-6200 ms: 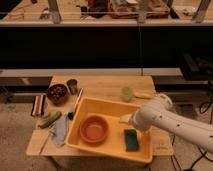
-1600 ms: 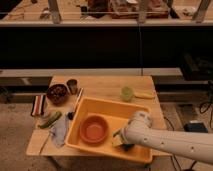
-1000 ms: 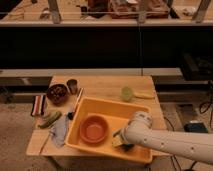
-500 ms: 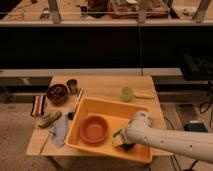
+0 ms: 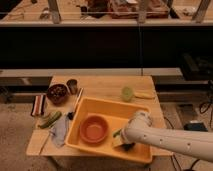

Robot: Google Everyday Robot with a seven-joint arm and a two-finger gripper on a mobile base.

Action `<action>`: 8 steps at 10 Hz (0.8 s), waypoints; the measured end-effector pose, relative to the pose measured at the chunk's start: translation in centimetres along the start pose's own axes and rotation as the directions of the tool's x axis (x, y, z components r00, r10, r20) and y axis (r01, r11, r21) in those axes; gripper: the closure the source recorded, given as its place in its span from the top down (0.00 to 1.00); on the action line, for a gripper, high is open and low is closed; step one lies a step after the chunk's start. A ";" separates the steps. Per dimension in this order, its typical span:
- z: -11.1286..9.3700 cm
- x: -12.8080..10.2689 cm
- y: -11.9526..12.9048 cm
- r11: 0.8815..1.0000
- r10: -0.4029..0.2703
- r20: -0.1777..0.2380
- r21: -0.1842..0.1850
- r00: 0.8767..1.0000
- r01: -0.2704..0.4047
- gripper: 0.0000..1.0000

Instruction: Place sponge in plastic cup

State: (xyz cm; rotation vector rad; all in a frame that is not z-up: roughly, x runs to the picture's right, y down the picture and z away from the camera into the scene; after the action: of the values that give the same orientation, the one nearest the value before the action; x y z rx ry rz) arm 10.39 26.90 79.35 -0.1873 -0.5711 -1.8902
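Evidently the claw (image 5: 125, 145) hangs over the sponge (image 5: 118, 142), meaning to grip it; whether clamped, I cannot tell.

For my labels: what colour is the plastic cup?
Pale green cup, camera view; the gripper is inside the yellow plastic tub.

Your view looks down on light wooden desk (image 5: 107, 86), centre frame, standing on speckled grey-brown floor (image 5: 17, 127). Behind desk you have pale ledge (image 5: 30, 73), then wide dark panel (image 5: 100, 47) across frame. Top edge: brighter strip, metal posts (image 5: 54, 11) upright. Right edge: dark boxy unit (image 5: 197, 67), black cables (image 5: 206, 107) on floor. Light warm, dim. Gripper (image 5: 124, 143) low, right of centre, above desk's near side.
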 end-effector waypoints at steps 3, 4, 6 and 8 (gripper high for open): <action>0.3 -0.1 -0.2 1.000 -0.009 0.003 0.009 1.000 0.009 0.36; 0.3 0.0 -0.2 1.000 -0.010 0.002 0.009 1.000 0.010 0.28; -0.1 0.0 -0.2 1.000 -0.012 0.003 0.011 1.000 0.012 0.15; -0.1 -0.1 -0.2 1.000 -0.011 0.005 0.009 1.000 0.011 0.14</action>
State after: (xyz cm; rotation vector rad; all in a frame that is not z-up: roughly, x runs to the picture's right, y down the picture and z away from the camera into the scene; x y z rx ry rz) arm 10.29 26.99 79.13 -0.1840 -0.5852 -1.8977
